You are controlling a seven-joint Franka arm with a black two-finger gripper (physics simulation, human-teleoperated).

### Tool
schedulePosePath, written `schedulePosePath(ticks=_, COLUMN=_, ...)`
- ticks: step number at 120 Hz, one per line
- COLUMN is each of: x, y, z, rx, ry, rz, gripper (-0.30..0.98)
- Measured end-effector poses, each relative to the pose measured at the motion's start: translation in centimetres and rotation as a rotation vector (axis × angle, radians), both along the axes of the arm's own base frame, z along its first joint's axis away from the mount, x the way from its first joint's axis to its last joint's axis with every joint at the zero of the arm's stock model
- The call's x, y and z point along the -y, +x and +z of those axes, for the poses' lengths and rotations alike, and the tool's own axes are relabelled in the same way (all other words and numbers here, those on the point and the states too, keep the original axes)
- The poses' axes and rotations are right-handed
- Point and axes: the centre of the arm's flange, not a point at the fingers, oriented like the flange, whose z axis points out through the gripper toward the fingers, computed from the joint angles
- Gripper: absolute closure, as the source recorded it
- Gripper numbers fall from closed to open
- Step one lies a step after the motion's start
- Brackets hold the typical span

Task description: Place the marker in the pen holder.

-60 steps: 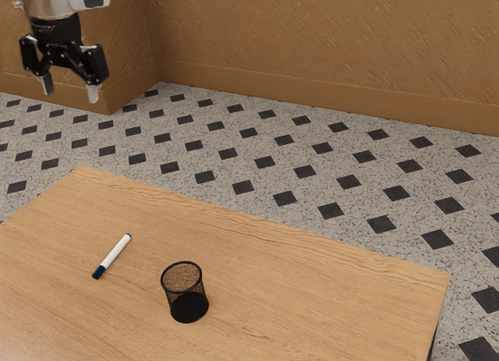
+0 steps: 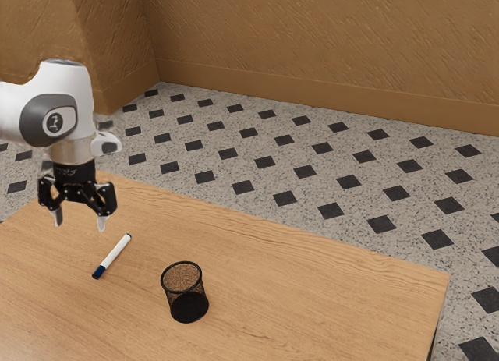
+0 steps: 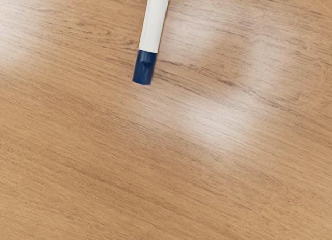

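Evidently Readied for Grasping

Black two-finger gripper: spread wide, empty, raised, we judge, for straddling. Slim white, blue-capped marker: lying flat on brown wooden table, our target. Black cylindrical mesh pen holder: upright near it, mouth upward to admit our marker.

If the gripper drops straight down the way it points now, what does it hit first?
Probably the wooden tabletop, close to the marker. The gripper points down with its fingers open; depth is unclear, so one finger might catch the marker instead.
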Motion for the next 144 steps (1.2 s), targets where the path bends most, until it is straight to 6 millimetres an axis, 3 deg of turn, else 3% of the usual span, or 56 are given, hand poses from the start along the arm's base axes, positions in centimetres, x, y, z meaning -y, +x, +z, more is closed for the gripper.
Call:
schedulePosePath(ticks=10, x=-0.8, y=-0.4, z=-4.6, rx=0.002, ry=-0.001, rz=0.022, gripper=0.00)
schedulePosePath(ticks=19, x=-1.0, y=-0.3, z=-7.6, rx=0.024, ry=0.000, rz=0.019, gripper=0.00)
schedulePosePath(ticks=40, x=-1.5, y=0.9, z=-10.7, rx=0.103, ry=0.010, rz=-0.014, gripper=0.00)
schedulePosePath(ticks=68, x=-2.6, y=2.7, z=-12.9, rx=0.177, ry=0.019, rz=-0.104, gripper=0.00)
schedulePosePath(ticks=91, x=-6.4, y=3.4, z=-13.9, rx=0.222, ry=0.010, rz=-0.110, gripper=0.00)
schedulePosePath(ticks=144, x=-6.8, y=4.8, z=-15.7, rx=0.248, ry=-0.050, rz=-0.192, gripper=0.00)
